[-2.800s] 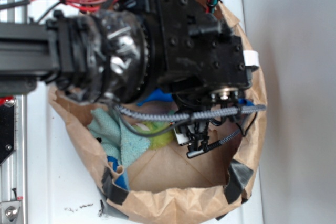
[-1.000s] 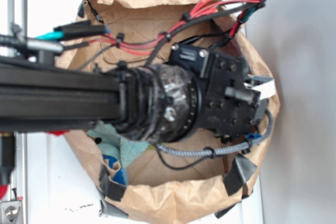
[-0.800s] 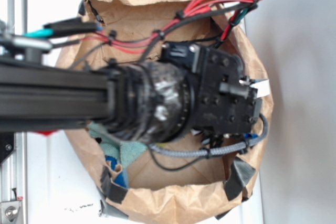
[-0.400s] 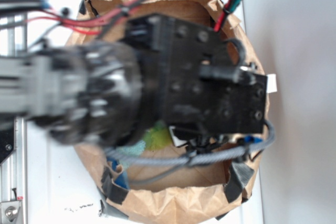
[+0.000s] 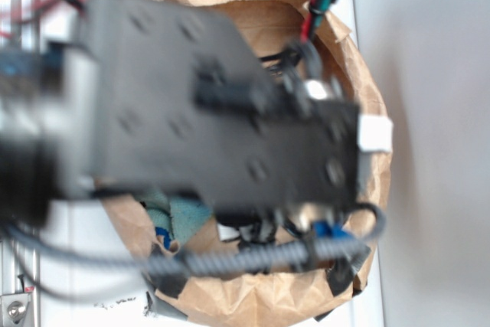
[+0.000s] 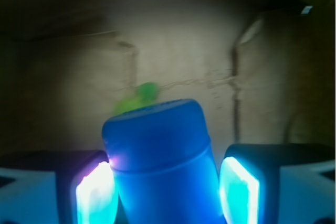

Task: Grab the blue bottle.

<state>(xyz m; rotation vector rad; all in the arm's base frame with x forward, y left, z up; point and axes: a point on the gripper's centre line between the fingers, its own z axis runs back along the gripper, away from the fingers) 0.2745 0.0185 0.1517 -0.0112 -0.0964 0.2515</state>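
Note:
In the wrist view the blue bottle stands between my fingers, its smooth rounded end pointing away from the camera. My gripper is shut on it. The lit left pad presses its side and the right pad lies against the other side. The bottle hangs above the brown paper floor of the bag. In the exterior view the blurred black wrist block fills the bag's mouth and hides most of the fingers and the bottle.
The crumpled brown paper bag rings the arm, with black tape on its rim. A light teal cloth and a small dark-blue piece lie at its lower left. Something green lies on the bag floor beyond the bottle.
The arm has come up toward the exterior camera, growing larger and blurred. It now covers most of the bag's inside.

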